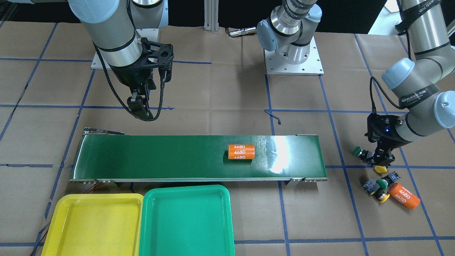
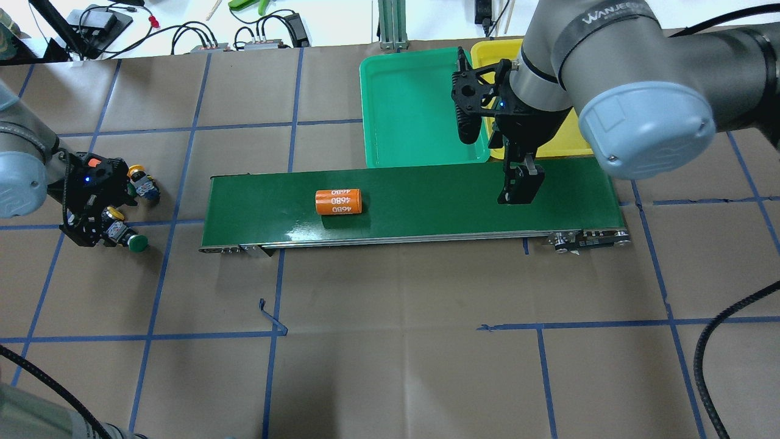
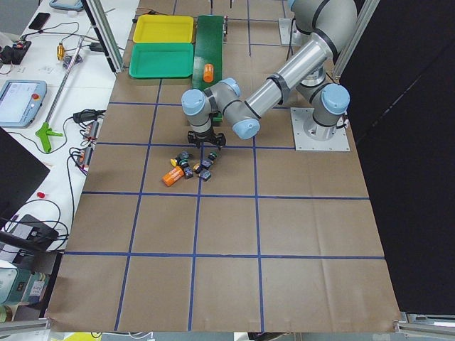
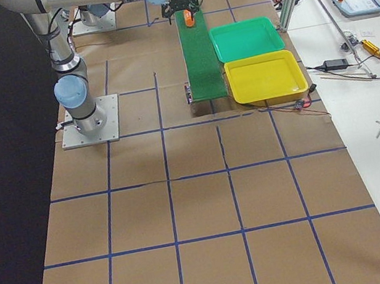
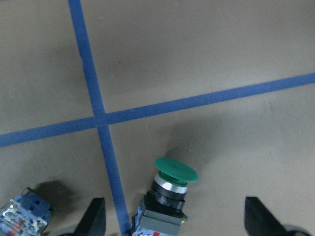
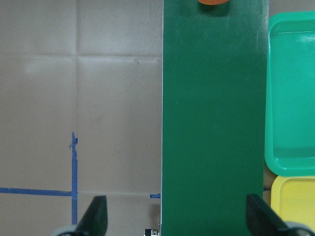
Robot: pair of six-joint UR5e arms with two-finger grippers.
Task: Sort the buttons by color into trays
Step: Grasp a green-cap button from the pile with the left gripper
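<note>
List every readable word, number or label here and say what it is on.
"4680", repeated, on the orange cylinder on the conveyor belt.
"4680", twice, on the second orange cylinder on the table beside the buttons.
"WANJEED", last letters uncertain, on the left arm's black strap and the right arm's black strap.
Button body labels: too blurred to read.

Overhead, the right arm hides most of the yellow tray. The left wrist view's bottom edge cuts the green button off at its body; the right's top edge clips an orange cylinder.
</note>
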